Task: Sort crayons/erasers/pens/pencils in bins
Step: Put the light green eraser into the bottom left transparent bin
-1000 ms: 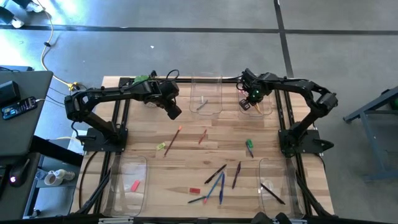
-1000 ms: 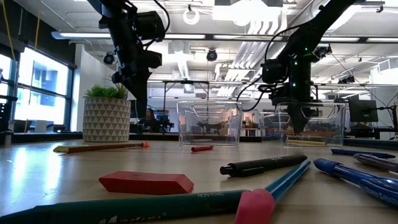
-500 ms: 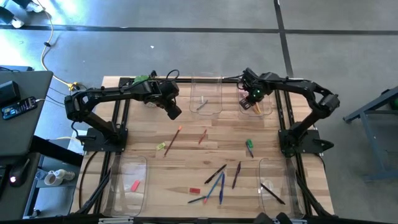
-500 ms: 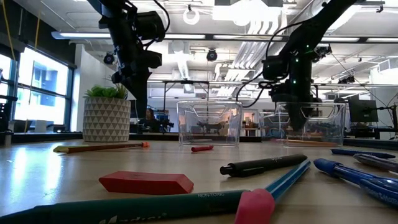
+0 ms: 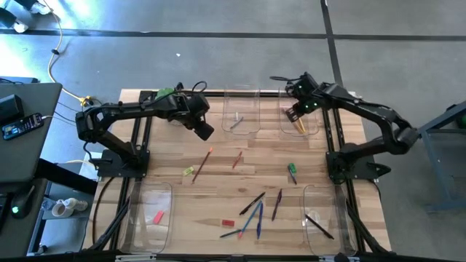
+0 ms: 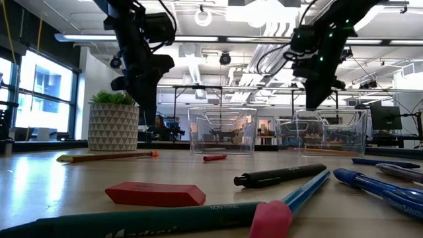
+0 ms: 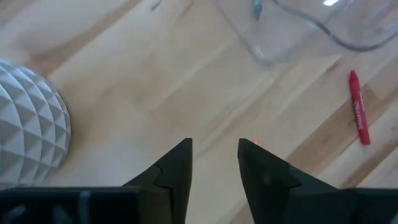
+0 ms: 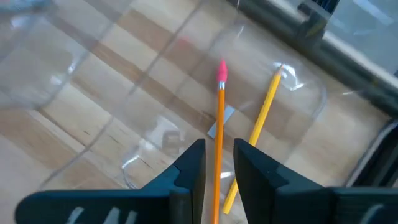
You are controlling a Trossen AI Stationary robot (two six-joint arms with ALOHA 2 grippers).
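An orange and a yellow pencil (image 8: 219,143) are lying in the far bin (image 5: 309,128) under the right gripper (image 8: 217,163), fingers slightly apart; the left gripper (image 7: 214,163) is hovering parted, with pens (image 5: 252,203) and erasers (image 5: 228,223) waiting.

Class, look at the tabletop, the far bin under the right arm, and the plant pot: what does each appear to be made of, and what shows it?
Tabletop: pale wood planks, matt, with visible grain and board seams.
Far bin: clear plastic, glossy; the two pencils and the wood show through its wall.
Plant pot: white with a faceted triangle pattern, probably ceramic or moulded plastic; the look leaves that open.
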